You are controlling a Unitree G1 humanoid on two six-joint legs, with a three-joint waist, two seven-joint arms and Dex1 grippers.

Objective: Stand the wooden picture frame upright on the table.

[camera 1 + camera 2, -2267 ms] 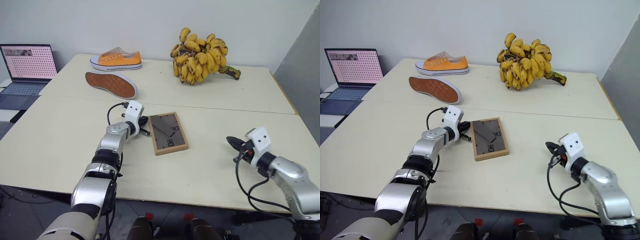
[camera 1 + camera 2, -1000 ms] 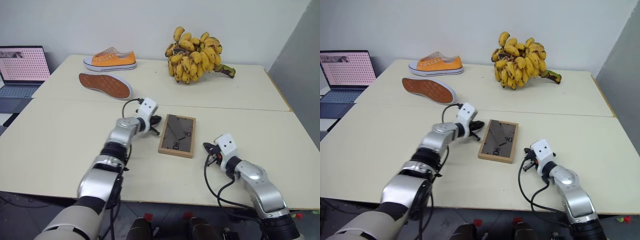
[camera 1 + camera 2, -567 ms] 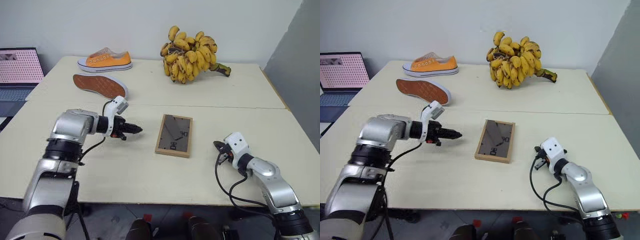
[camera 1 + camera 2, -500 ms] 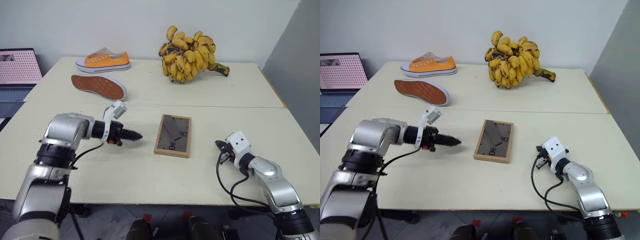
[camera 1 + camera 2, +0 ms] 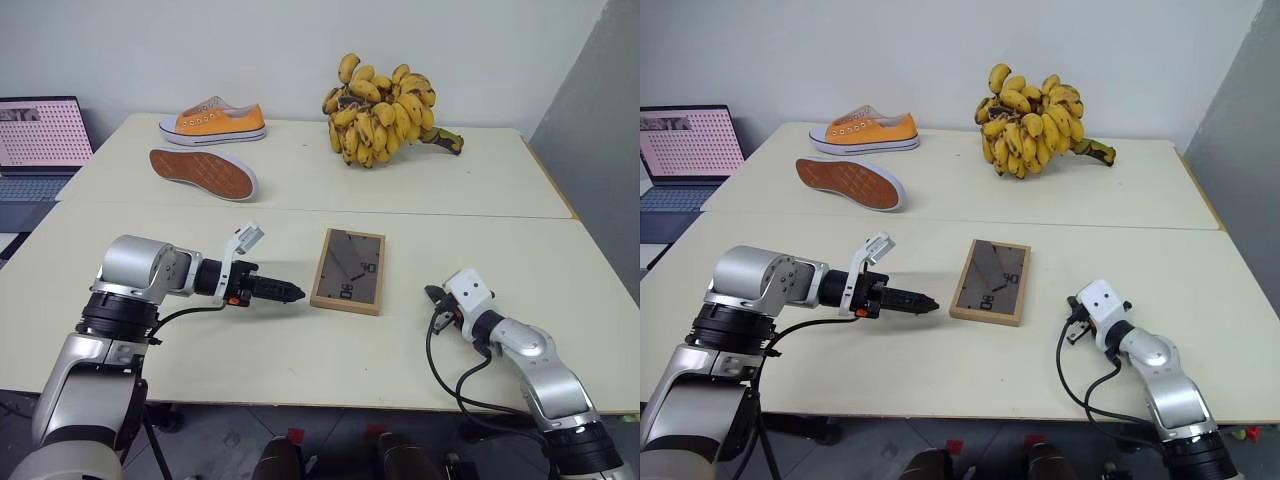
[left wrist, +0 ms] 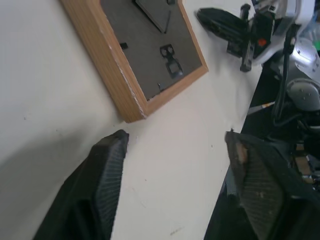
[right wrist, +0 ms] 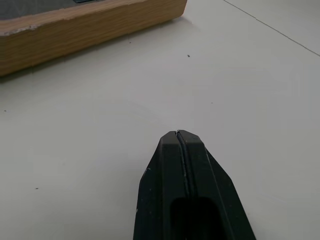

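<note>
The wooden picture frame (image 5: 348,270) lies flat on the table (image 5: 330,350), grey-brown back panel up, stand folded against it. My left gripper (image 5: 290,294) hovers just left of the frame's near corner, pointing at it without touching. In the left wrist view its fingers (image 6: 107,165) stand wide apart with nothing between them, and the frame's corner (image 6: 145,55) lies just beyond. My right gripper (image 5: 432,296) rests low to the right of the frame, a short gap away. Seen from the right wrist, it (image 7: 177,133) is shut and empty, facing the frame's wooden edge (image 7: 85,27).
A bunch of bananas (image 5: 385,105) sits at the back of the table. An orange shoe (image 5: 212,120) stands at the back left, with a second shoe (image 5: 203,172) on its side in front of it. A laptop (image 5: 40,135) stands off the left edge.
My left gripper has drawn back from the frame's left edge, rolled over and opened its fingers. The frame still lies flat. The right gripper has moved down.
</note>
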